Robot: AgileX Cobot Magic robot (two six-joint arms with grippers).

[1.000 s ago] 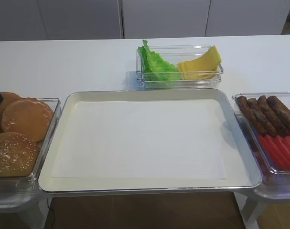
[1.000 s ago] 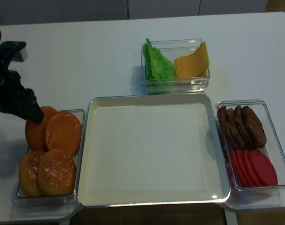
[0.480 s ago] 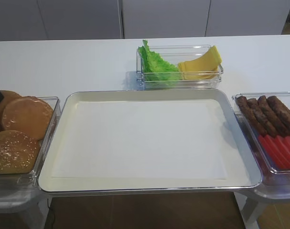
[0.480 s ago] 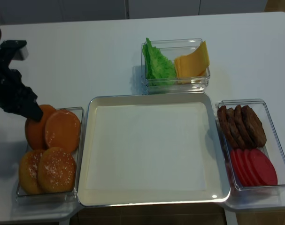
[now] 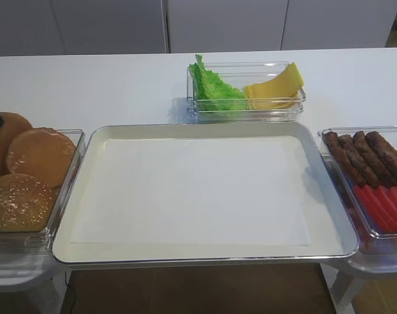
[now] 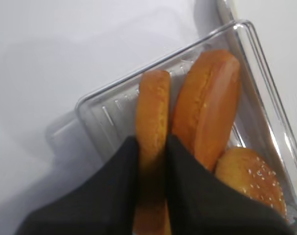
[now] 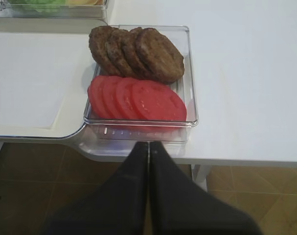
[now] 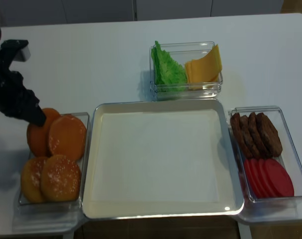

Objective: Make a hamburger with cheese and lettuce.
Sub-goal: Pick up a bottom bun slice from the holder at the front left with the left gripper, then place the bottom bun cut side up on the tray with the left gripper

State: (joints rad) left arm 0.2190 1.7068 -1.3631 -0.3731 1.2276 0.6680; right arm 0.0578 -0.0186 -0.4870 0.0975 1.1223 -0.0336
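Metal tray (image 5: 329,196) lined with white paper (image 5: 191,190), centre of white surface (image 5: 106,85). Right: clear container (image 7: 190,73) with brown patties (image 7: 136,51) behind overlapping tomato slices (image 7: 136,100). Left: sesame-topped buns (image 8: 53,178).

Left pincer (image 6: 150,161) clamps a bun half (image 6: 152,147) edgewise; right pincer (image 7: 148,147) hangs closed.

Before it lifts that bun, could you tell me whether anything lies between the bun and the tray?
Only the neighbouring bun and the container wall lie between the gripped bun, held by the left gripper, and the tray.
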